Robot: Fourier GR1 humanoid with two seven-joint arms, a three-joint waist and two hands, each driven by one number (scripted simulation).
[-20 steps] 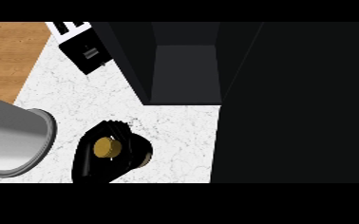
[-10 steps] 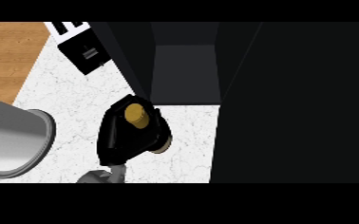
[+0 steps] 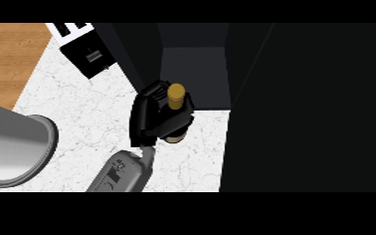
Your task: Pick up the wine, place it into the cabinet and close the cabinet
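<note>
Fingers (image 3: pixel 150 110) of the hand (image 3: pixel 158 117) were curled round the wine (image 3: pixel 175 95), holding it at the open cabinet (image 3: pixel 192 74) mouth for placing inside.

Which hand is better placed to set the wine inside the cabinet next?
The one hand in view. Its fingers are curled round the wine bottle, right at the open cabinet front. Its forearm enters at lower left, but with no other hand showing I cannot tell which side it is.

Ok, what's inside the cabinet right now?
The open cabinet shows only a bare dark floor and back wall. The wine, held in the hand, sits at its front edge. Side walls hide the rest.
</note>
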